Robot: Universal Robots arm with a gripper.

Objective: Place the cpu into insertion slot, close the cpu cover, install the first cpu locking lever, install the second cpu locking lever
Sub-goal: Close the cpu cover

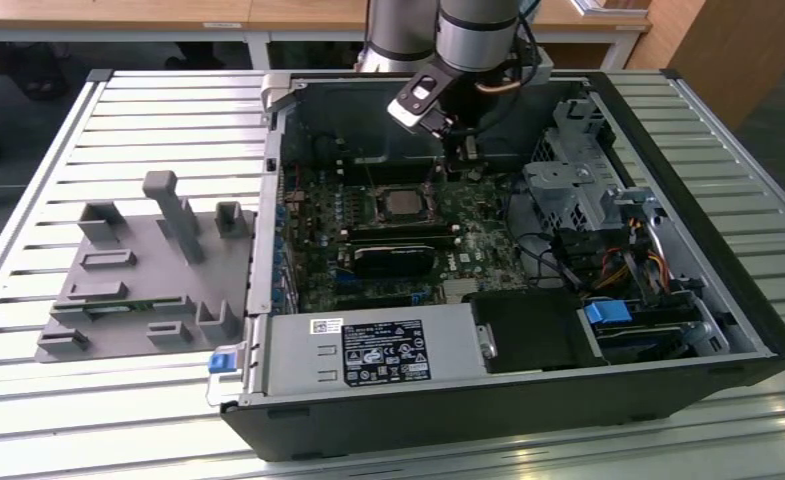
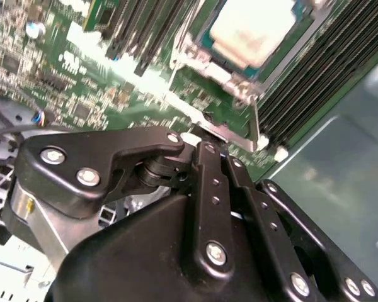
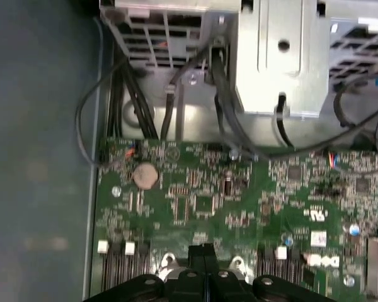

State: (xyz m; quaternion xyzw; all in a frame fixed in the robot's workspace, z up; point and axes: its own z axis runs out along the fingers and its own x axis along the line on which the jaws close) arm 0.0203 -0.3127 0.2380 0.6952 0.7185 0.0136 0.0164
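Pale silver-beige square cpu point(image 2: 252, 31) being cradled flat in dark silver-rimmed square insertion slot point(image 2: 209, 68), judged seated. Black two-finger gripper point(image 1: 468, 160) being held at slot's 1 o'clock in exterior view; jaws being pressed together, nothing visibly clamped, likely as narrow pushing tip.

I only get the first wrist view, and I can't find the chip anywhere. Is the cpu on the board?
Observer: Yes. In the second wrist view the cpu lies flat on the motherboard, pale face up.
Operator: Is the cover down?
Observer: It looks open. The cpu cover stands raised off the chip.
Operator: Where's our gripper from there?
Observer: In the exterior view the gripper hangs just past the chip, toward the exterior view's right.
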